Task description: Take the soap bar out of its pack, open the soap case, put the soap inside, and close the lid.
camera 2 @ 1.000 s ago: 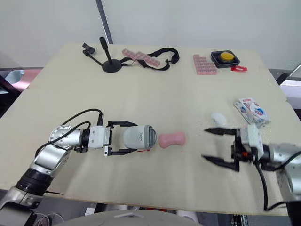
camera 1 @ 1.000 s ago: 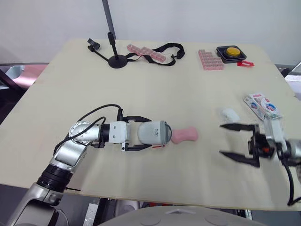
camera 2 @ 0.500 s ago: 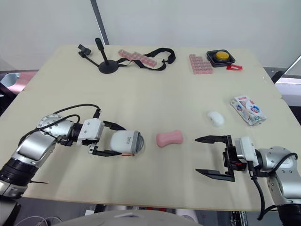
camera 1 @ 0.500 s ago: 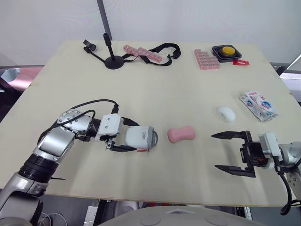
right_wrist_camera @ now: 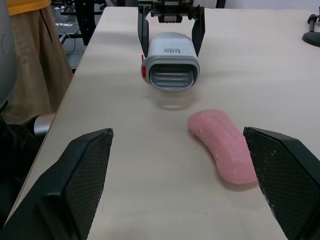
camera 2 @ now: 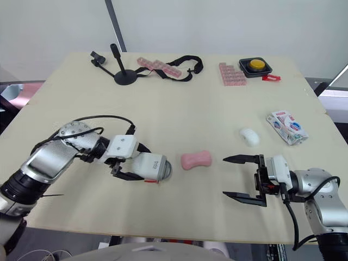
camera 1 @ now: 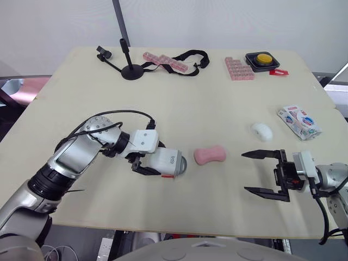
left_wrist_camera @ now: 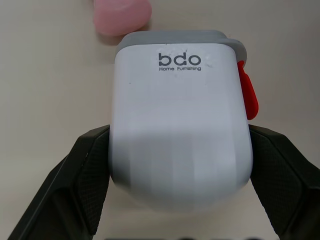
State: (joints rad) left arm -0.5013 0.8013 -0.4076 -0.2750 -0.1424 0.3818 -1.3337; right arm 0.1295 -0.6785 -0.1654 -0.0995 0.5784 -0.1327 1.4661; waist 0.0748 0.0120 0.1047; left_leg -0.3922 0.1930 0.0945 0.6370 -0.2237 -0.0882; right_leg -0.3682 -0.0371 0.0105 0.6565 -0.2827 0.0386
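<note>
Your left gripper [camera 1: 159,162] is clamped on the soap case [left_wrist_camera: 179,125], lower centre-left of the head view. The pink soap bar [camera 1: 210,155] lies at centre, just off the case's grey end. Your right gripper [camera 1: 244,172] is spread wide at lower right, empty, well apart from the soap.

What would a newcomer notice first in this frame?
The white soap case, clamped in the left hand near the front edge of the table, stands out first. Beside it lies the bare pink soap bar, with the open right hand facing it from the other side.
</note>
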